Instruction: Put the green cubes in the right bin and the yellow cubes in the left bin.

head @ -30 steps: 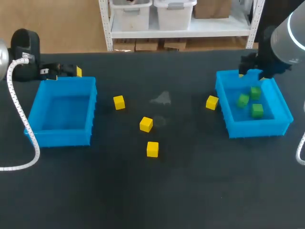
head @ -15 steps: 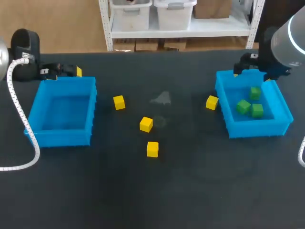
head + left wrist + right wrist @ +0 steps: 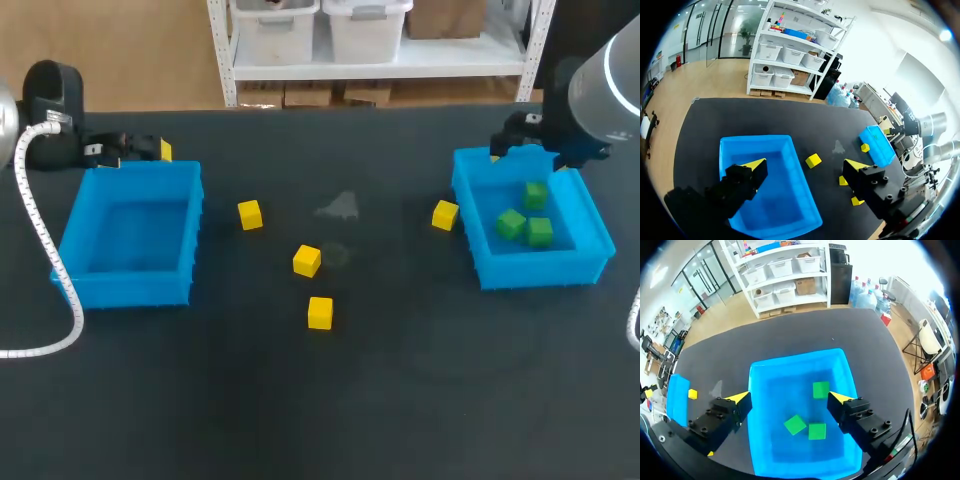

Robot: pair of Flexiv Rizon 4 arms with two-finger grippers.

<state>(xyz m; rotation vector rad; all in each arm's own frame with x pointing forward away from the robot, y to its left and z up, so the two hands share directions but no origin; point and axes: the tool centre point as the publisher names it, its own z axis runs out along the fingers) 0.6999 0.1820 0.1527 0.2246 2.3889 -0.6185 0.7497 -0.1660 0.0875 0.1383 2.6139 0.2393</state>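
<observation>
Gaping empty, left pincer (image 3: 805,165) hangs by left bin (image 3: 756,138), right pincer (image 3: 788,397) by right bin (image 3: 796,358), yellow cubes (image 3: 307,260) scattered between.

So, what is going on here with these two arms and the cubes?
A robot is sorting cubes by colour. The right tool hangs open over the far side of the right bin, which holds three green cubes. The left tool hangs open at the far side of the left bin, which holds no cube. Four yellow cubes lie on the table between the bins. The green part looks done; the yellow part is not yet begun.
</observation>
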